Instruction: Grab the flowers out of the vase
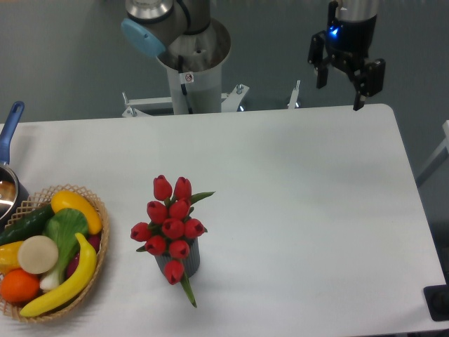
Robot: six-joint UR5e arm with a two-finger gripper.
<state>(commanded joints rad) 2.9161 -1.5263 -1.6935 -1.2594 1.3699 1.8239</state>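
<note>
**Flowers in the vase near the front edge, my gripper far away at the back right**

The flowers stand in the vase on the white table, near the front edge and a little left of the middle. My gripper hangs at the back edge of the table, close to the back right corner, so the bunch is well apart from it, toward the front and toward the left of the picture.

My two fingers are spread with a clear gap between them. Nothing is held between them and they touch nothing; they point down over the back edge.

The bunch is red tulip buds with green leaves. Its long axis runs about from the front edge toward the back edge. The heads at the top lean toward the back edge, and one green leaf sticks out to the right of the heads. One bud hangs low in front of the vase, and a green tip points down toward the front edge, slightly to the right. The vase is dark grey with ribbed sides, and the buds hide most of it.

At the front left corner lies a wicker basket with a banana, a cucumber and other fruit. Behind it, at the left edge, a pot with a blue handle is partly seen.
</note>
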